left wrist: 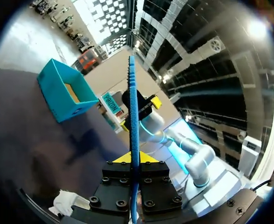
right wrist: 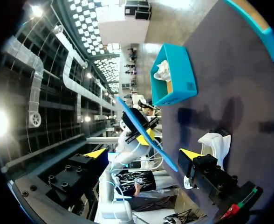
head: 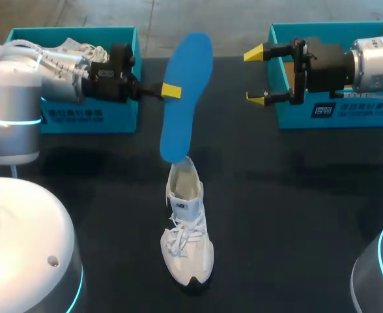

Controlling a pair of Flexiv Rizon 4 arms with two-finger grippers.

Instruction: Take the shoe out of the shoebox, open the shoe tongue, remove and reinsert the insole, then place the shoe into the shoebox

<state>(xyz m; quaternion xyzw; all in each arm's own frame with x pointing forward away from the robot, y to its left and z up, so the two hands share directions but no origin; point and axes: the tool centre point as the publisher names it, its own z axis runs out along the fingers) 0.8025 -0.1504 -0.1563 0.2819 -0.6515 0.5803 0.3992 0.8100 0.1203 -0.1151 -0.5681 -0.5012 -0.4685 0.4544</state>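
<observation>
the left gripper [head: 169,90] is clenched on the blue insole [head: 186,98], with its yellow tips pressing the two flat sides near the middle of the insole's length. the insole is held in the air above the dark table [head: 296,215], slanting with one flat side turned up, with one end high and far from the robot and the other end lower and nearer the robot. this lower end hangs clear above the shoe and does not touch it. the white shoe stands upright on its sole in the middle of the table, its toe toward the robot, laces loose and the tongue pulled open. the right gripper [head: 255,77] is released and holds nothing; its fingers are spread wide and point toward the insole, but stay apart from it. it hangs in front of the right box [head: 348,111]. the left box [head: 87,114] stands behind the left arm, and something white lies inside it.
</observation>
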